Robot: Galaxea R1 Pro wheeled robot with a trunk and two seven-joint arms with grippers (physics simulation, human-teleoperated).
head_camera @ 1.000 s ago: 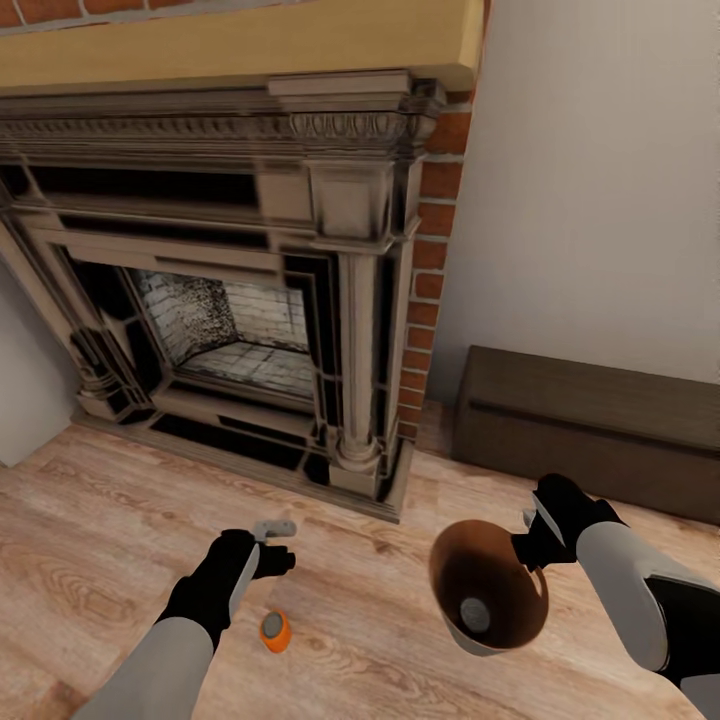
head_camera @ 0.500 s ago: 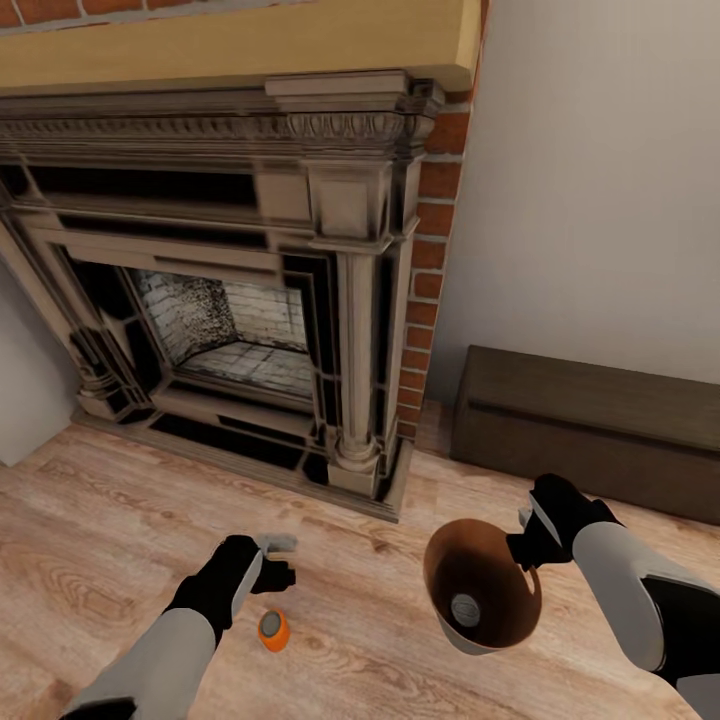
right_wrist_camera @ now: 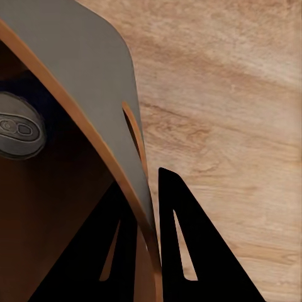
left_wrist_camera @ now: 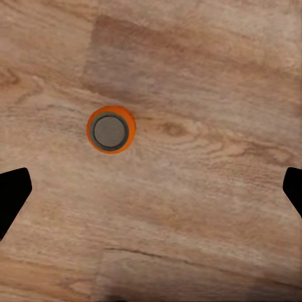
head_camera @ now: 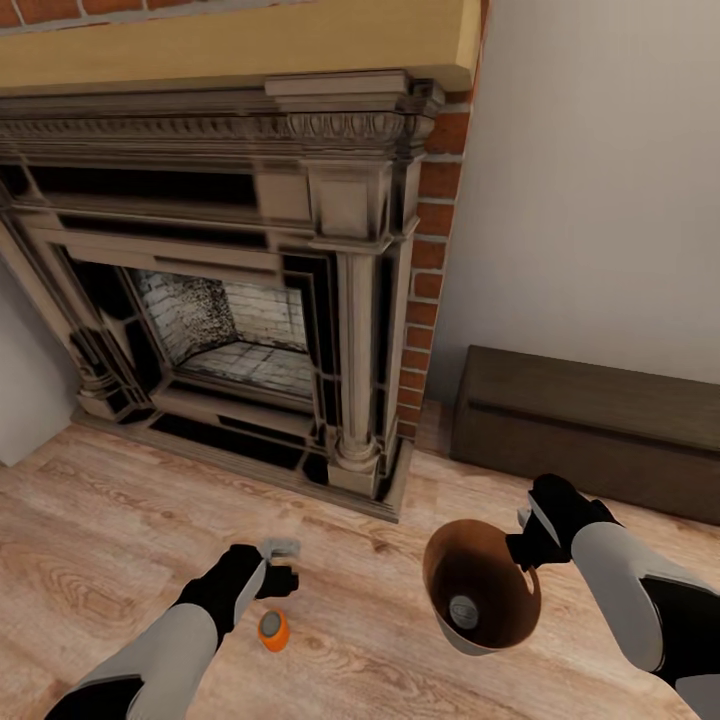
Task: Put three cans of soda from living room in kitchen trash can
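An orange soda can (head_camera: 273,630) stands upright on the wood floor (head_camera: 90,540), below the left gripper (head_camera: 281,563), whose fingers (left_wrist_camera: 12,195) are spread wide apart above it. The right gripper (head_camera: 522,535) has its fingers (right_wrist_camera: 182,245) clamped on the bin (head_camera: 480,585) rim; another can (head_camera: 462,611) lies inside. Beyond stands the fireplace (head_camera: 240,280).
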